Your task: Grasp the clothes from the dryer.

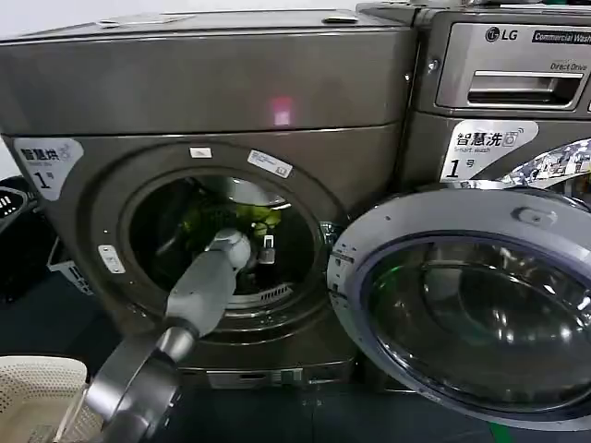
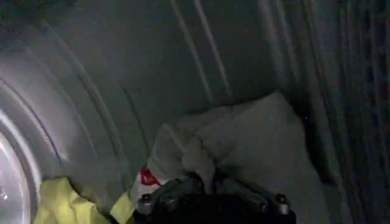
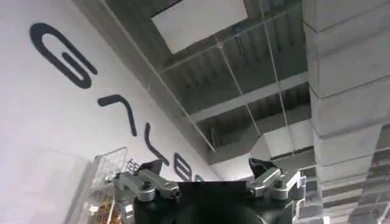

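Observation:
The dryer (image 1: 83,231) stands with its round porthole uncovered, and my left arm (image 1: 199,295) reaches through it into the drum. Inside, the left gripper (image 2: 207,182) is shut on a fold of the white-grey garment (image 2: 244,140), which lies against the drum wall. The olive yellow-green piece (image 2: 61,204) lies beside it, and shows in the head view as a bright patch (image 1: 208,220) behind the arm. My right gripper (image 3: 206,165) points up at the ceiling, open and holding nothing.
The dryer's round glass door (image 1: 471,305) hangs open to the right, in front of the LG machine (image 1: 508,65). A white slotted basket (image 1: 37,397) sits on the floor at the lower left. A dark crate (image 1: 14,212) stands left of the dryer.

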`<control>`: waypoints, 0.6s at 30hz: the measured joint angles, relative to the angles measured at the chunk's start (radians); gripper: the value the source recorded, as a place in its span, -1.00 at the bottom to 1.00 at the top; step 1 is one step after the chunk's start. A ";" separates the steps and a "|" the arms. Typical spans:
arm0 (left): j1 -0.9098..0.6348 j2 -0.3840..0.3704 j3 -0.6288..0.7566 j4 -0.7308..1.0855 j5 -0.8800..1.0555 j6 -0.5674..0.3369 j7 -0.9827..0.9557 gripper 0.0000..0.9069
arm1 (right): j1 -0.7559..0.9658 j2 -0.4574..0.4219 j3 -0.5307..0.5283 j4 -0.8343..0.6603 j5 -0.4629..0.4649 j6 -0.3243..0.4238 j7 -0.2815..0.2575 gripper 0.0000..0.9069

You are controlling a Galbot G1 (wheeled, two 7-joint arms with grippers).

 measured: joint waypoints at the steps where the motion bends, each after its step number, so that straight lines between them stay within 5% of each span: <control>1: 0.012 0.005 -0.013 -0.016 -0.021 0.007 -0.011 -1.00 | 0.002 0.002 -0.002 0.002 0.000 0.000 0.001 1.00; 18: 0.325 0.038 -0.278 -0.459 -0.457 0.131 -0.468 -1.00 | 0.005 0.004 -0.017 0.018 0.030 0.013 0.033 1.00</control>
